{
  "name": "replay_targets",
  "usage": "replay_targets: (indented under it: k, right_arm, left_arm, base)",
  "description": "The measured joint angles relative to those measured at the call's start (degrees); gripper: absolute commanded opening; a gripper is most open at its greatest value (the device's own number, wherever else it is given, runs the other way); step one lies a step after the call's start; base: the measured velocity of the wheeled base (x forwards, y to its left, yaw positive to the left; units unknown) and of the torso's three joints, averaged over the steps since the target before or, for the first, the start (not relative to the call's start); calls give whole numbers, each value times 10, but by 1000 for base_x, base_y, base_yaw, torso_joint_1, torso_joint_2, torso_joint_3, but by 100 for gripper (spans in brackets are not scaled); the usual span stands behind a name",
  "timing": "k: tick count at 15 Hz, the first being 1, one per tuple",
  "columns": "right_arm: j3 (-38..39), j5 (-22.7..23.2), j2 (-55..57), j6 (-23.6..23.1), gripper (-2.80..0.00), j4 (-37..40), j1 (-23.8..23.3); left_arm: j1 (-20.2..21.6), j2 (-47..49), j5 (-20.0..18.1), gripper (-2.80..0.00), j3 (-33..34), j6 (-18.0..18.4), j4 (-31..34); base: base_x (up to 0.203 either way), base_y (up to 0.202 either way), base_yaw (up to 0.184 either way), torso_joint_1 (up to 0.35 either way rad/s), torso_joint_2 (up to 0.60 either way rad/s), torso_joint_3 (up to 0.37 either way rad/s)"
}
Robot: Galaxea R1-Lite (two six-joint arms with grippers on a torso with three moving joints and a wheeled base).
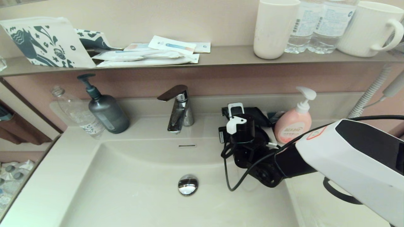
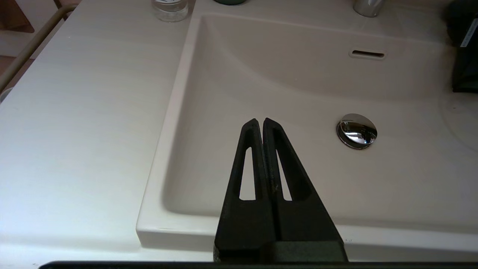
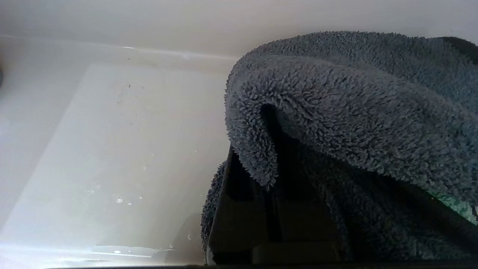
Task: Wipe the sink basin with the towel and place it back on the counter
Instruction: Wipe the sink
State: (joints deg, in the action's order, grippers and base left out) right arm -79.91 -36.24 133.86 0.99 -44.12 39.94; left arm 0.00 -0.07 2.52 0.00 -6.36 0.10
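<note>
The cream-white sink basin has a chrome drain plug and an overflow slot. My right arm reaches to the basin's back right corner, where the dark grey fluffy towel shows behind its wrist. In the right wrist view the towel folds over the tips of my right gripper, which is shut on it above a pale wet surface. My left gripper hangs shut and empty over the basin's front left corner, beside the counter's left wing.
A chrome faucet stands at the back centre. A grey pump bottle and a clear plastic bottle stand at the back left. A pink soap bottle is just right of the towel. The wall shelf holds cups, bottles and packets.
</note>
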Motion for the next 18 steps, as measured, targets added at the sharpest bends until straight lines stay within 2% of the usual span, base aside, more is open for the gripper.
replay_targets:
  k: [4, 10, 18]
  right_arm:
    - [-34, 6, 14, 1, -280, 13, 24]
    - [-65, 17, 24, 3, -280, 26, 30]
    - [42, 7, -47, -14, -280, 25, -53]
  left_arm:
    - [0, 0, 0, -280, 0, 0, 0]
    - [0, 0, 0, -280, 0, 0, 0]
    - [0, 0, 0, -280, 0, 0, 0]
  base:
    - [0, 0, 0, 0, 0, 0]
    - [0, 0, 0, 0, 0, 0]
    - [0, 0, 0, 0, 0, 0]
